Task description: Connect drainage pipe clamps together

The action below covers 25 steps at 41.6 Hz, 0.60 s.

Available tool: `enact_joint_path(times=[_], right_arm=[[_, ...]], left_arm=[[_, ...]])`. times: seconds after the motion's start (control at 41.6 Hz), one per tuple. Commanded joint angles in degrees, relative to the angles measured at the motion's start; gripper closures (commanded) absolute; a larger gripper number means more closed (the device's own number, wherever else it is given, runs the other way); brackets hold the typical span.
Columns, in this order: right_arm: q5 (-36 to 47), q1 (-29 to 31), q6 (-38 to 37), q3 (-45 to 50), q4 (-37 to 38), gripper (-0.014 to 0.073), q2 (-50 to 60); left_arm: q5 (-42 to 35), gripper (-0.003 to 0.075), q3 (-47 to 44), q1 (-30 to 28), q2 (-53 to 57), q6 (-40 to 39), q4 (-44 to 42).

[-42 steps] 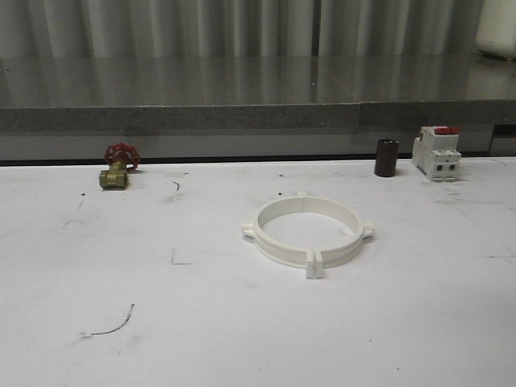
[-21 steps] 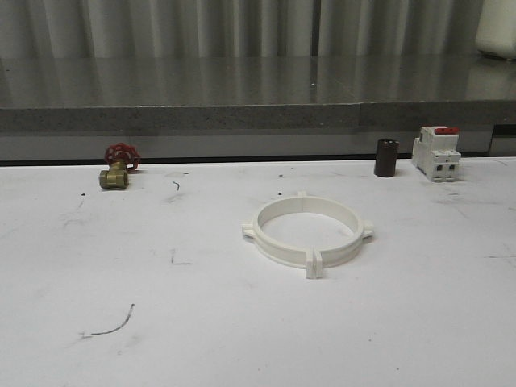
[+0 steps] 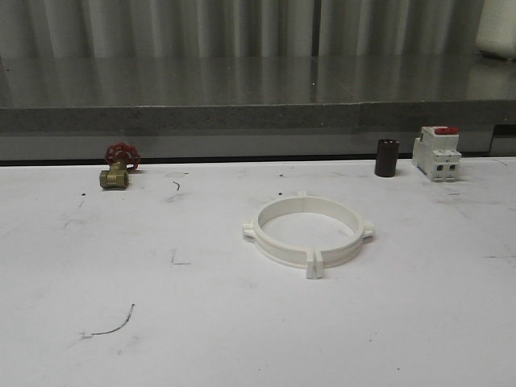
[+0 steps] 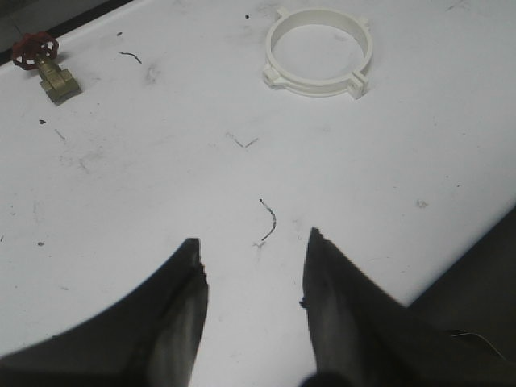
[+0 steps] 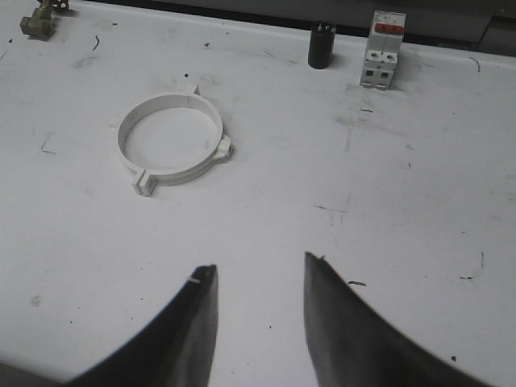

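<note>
The two white drainage pipe clamps (image 3: 307, 230) lie joined as one closed ring near the middle of the white table, with tabs meeting at the near and far sides. The same ring of clamps (image 4: 319, 52) lies far ahead of my left gripper (image 4: 251, 240), which is open with nothing between its dark fingers. In the right wrist view the clamps (image 5: 171, 139) lie well ahead and to one side of my right gripper (image 5: 260, 263), also open and empty. Both grippers hover over bare table, apart from the ring.
A brass valve with a red wheel (image 3: 118, 165) sits at the back left. A dark cylinder (image 3: 386, 157) and a white breaker with a red switch (image 3: 436, 152) stand at the back right. A grey ledge (image 3: 258, 117) runs behind the table.
</note>
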<state>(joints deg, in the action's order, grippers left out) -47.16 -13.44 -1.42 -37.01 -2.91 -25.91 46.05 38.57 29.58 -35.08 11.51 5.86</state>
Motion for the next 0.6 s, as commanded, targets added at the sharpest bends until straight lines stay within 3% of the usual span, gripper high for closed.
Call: enact_joint_path(times=[0.0,0.481,0.577], right_arm=[[4.3,0.3,0.0,-1.3,-0.3,0.0295,-0.3],[4.6,0.3,0.0,-1.3,-0.3,0.0295,-0.3],[4.4,0.3,0.0,-1.3,-0.3,0.0328,-0.3]], left_arm=[[-3.8,0.0437,1.6,-0.1,-0.1,-0.2,0.5],[-3.8,0.0437,1.6,-0.1,-0.1,-0.2,0.5],[-3.8,0.0437,1.6,-0.1,-0.1,-0.2,1.4]])
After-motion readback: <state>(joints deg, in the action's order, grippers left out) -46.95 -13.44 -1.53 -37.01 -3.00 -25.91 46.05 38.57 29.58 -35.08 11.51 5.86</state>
